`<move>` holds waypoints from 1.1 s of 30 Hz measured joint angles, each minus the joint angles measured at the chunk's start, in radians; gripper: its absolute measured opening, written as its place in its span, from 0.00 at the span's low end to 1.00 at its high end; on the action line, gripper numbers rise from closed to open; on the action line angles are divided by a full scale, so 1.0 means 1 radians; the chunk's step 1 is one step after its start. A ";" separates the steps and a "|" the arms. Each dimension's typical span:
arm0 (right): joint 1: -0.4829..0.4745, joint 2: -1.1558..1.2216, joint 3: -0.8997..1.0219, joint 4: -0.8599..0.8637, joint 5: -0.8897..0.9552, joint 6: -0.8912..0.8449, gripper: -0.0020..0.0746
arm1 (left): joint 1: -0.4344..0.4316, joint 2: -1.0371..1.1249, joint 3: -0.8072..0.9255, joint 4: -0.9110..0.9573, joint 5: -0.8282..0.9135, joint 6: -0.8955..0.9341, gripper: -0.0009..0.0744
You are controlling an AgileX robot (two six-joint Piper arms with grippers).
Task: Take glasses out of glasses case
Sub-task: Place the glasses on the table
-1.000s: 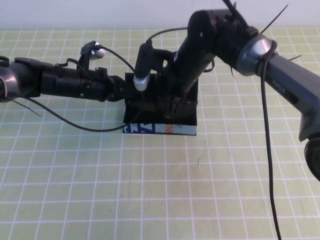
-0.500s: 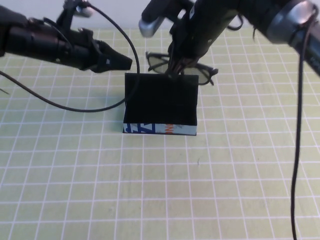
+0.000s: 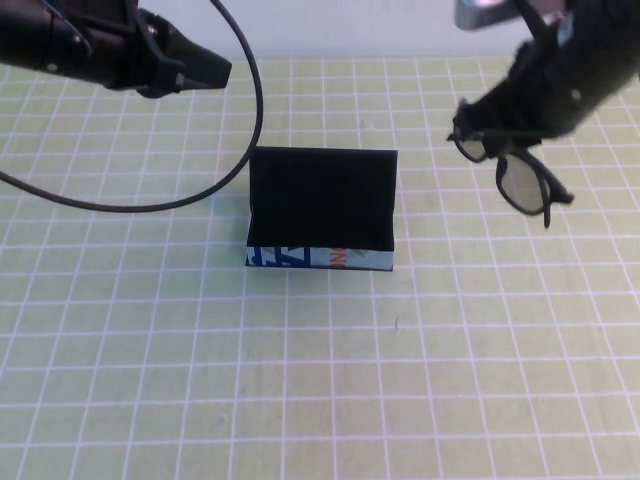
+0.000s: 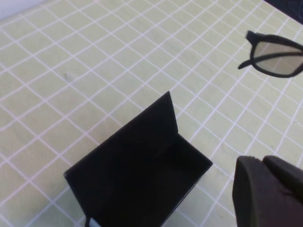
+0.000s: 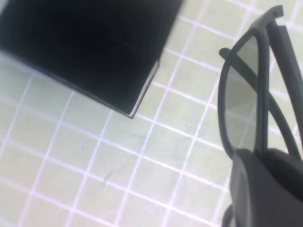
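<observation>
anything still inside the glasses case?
Nothing visible inside the open glasses case; its dark interior hides the bottom. The glasses hang from the right gripper, right of the case above the table. The left gripper hovers back-left.

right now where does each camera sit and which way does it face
High view: raised on the robot's side, angled down at the table; left gripper far left, right gripper far right, shut on the glasses.
Left wrist: looks down into the open glasses case.
Right wrist: looks down past the held glasses.
All three show case and glasses.
</observation>
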 joint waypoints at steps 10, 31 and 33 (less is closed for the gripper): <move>-0.011 -0.013 0.483 0.122 -0.485 0.225 0.03 | 0.000 -0.012 0.151 -0.016 -0.078 -0.009 0.01; -0.011 0.122 0.486 0.131 -0.595 0.231 0.47 | 0.000 -0.017 0.160 -0.041 -0.086 -0.022 0.01; -0.011 0.099 0.466 0.119 -0.538 0.231 0.47 | 0.000 -0.026 0.160 -0.041 -0.096 -0.024 0.01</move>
